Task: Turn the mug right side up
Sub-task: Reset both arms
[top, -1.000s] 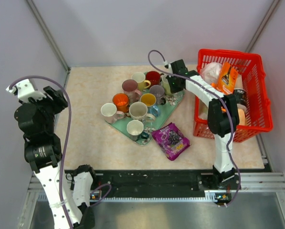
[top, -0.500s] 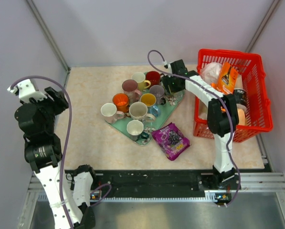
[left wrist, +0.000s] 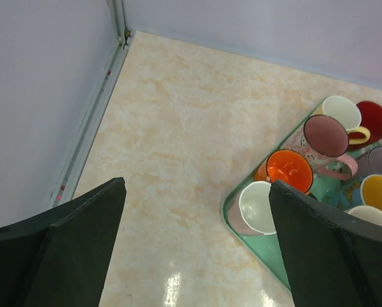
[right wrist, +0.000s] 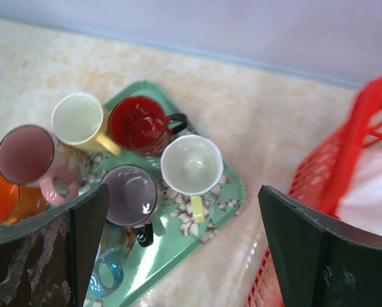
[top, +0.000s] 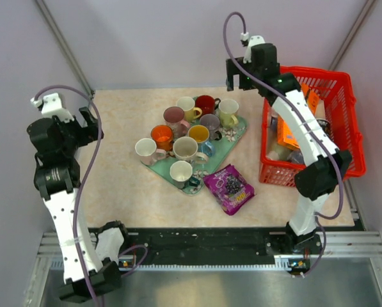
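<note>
The mug (top: 228, 112) is pale green-white with a yellow-green handle. It stands upright, mouth up, at the back right corner of the green floral tray (top: 239, 131). The right wrist view looks straight into the mug (right wrist: 192, 165). My right gripper (top: 242, 77) hangs high above and behind it, open and empty. From the right wrist its fingers frame the mug, and the gripper (right wrist: 184, 192) is well clear of it. My left gripper (top: 91, 125) is open and empty over the bare table left of the tray. Between the left gripper's (left wrist: 196, 185) fingers the tabletop shows, with a white mug and the tray's edge by the right finger.
Several other mugs stand mouth up on the tray, among them a red one (right wrist: 137, 123), a purple one (right wrist: 130, 195) and a white one (left wrist: 258, 208) at the tray's left edge. A purple snack bag (top: 229, 187) lies in front. A red basket (top: 344, 83) with packets stands at the right.
My right gripper has let go of the mug at the tray's back right corner and risen up and back. The left arm has shifted right and its jaws have opened wider.
</note>
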Available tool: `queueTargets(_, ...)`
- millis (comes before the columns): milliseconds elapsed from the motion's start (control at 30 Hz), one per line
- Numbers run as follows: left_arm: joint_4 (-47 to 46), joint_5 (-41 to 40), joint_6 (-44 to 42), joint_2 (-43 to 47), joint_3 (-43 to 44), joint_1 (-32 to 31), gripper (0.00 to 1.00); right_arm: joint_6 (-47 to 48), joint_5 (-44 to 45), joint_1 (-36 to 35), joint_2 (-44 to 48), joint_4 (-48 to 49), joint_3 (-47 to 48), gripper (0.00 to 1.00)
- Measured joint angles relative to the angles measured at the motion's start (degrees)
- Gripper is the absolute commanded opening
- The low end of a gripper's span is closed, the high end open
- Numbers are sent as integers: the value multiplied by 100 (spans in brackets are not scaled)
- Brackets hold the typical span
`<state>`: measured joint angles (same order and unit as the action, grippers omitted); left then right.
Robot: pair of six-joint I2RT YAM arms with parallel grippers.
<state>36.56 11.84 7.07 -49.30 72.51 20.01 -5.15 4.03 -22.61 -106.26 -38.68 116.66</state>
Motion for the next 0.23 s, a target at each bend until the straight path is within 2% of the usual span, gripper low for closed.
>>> queueTargets(233, 216, 278, -407, -929, 210, 0, 99, -151, 953, 2, 490, -122, 2, 99)
